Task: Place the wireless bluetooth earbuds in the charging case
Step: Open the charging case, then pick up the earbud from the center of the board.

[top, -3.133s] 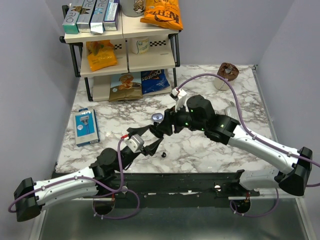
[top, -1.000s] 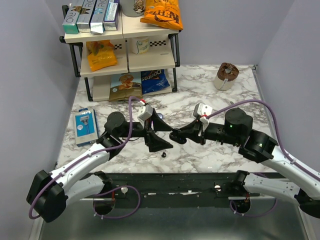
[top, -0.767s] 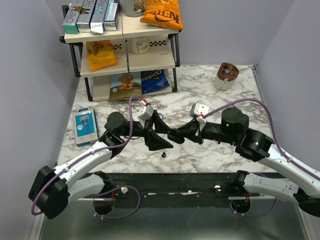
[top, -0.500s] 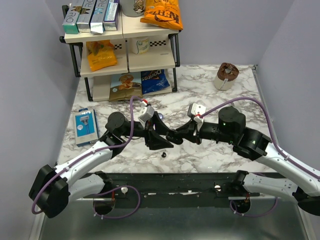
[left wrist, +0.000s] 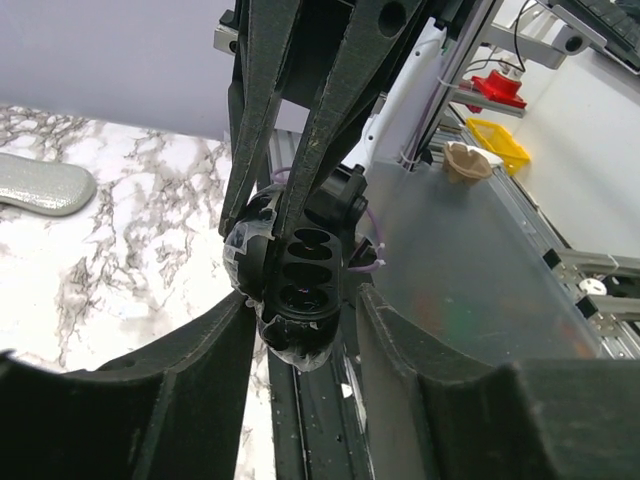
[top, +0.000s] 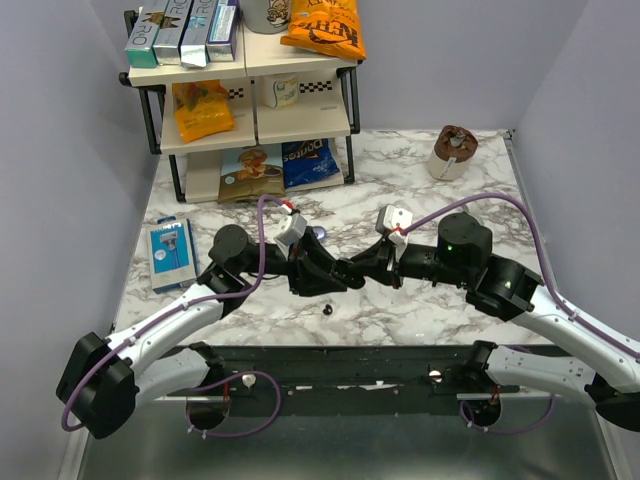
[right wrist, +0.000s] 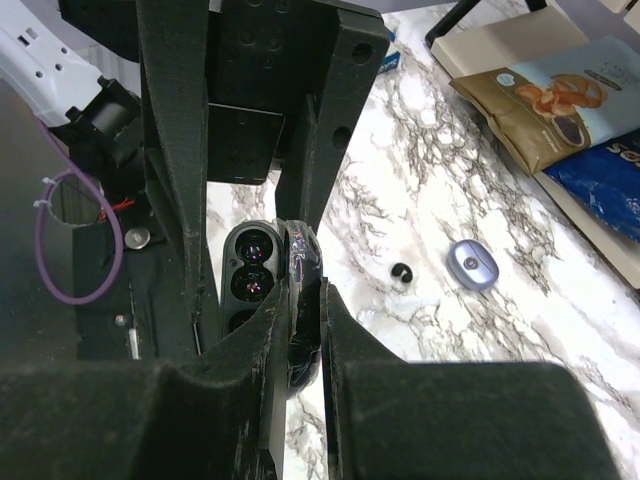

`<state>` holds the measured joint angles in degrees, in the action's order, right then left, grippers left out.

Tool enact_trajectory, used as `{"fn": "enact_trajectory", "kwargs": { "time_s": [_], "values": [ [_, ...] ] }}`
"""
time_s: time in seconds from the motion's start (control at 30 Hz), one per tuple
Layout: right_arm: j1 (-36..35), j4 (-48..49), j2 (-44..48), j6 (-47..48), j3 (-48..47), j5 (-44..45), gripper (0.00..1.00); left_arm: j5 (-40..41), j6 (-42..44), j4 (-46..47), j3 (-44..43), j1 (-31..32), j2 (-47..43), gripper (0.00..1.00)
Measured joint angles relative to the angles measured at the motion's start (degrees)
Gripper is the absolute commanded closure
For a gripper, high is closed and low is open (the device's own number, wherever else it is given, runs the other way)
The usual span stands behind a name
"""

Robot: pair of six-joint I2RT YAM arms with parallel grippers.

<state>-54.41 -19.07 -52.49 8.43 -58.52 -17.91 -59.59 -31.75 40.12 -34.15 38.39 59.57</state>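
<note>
The black charging case (top: 343,271) hangs open above the table between the two arms. My right gripper (right wrist: 305,300) is shut on its thin lid (right wrist: 303,250), and the base (right wrist: 250,275) shows its round cavities beside that. My left gripper (left wrist: 303,296) has closed in round the base (left wrist: 300,285), with a finger close against each side. I cannot tell whether a cavity holds an earbud. One glossy black earbud (top: 326,309) lies loose on the marble below the case and shows again as a black earbud (right wrist: 400,271) in the right wrist view.
A lilac oval piece (top: 317,232) lies on the marble behind the grippers. A blue box (top: 170,253) sits at the left. The snack shelf (top: 250,130) stands at the back left, and a brown cup (top: 453,150) at the back right.
The left gripper's jaws have come in from wide open onto the case base. The right arm has carried the case a little to the left, to meet them.
</note>
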Motion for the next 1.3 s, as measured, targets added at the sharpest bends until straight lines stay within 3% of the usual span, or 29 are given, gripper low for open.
{"fn": "enact_trajectory", "kwargs": {
  "time_s": [0.17, 0.3, 0.4, 0.43, 0.53, 0.63, 0.8, 1.03, 1.3],
  "values": [
    [0.0, 0.09, 0.0, -0.04, 0.0, -0.46, 0.99, 0.35, 0.59, -0.22, 0.0, -0.02, -0.39, 0.67],
    [0.07, 0.04, 0.0, -0.02, 0.0, -0.48, 0.97, 0.52, 0.76, -0.33, 0.0, 0.0, -0.48, 0.9],
    [0.09, 0.0, -0.02, -0.31, 0.0, -0.48, 0.75, 1.05, 0.9, -0.24, 0.37, 0.0, -0.79, 1.0],
    [0.09, 0.0, -0.02, -0.46, 0.0, -0.48, 0.6, 1.31, 0.9, -0.04, 0.63, 0.02, -0.96, 1.0],
    [0.09, 0.02, 0.0, -1.51, 0.0, -0.35, 0.39, 2.62, 1.09, 0.59, 1.86, 0.33, -1.92, 1.0],
    [0.07, 0.15, 0.42, -2.58, 0.0, 0.79, 0.27, 4.44, 1.68, 0.7, 3.58, 0.33, -2.97, 1.0],
    [0.09, 0.2, 1.64, -6.01, -0.68, 5.97, 0.23, 9.35, 4.0, -0.81, 6.36, 0.37, -6.49, 1.0],
    [0.09, 1.53, 2.58, -11.69, -2.03, 16.87, 0.25, 18.43, 6.86, -7.19, 9.2, 1.03, -14.56, 1.0],
    [0.94, 3.5, 0.57, -20.65, 7.5, 24.09, 0.33, 38.75, 10.38, -19.87, 13.88, 2.71, -32.37, 1.0]
  ]
}}
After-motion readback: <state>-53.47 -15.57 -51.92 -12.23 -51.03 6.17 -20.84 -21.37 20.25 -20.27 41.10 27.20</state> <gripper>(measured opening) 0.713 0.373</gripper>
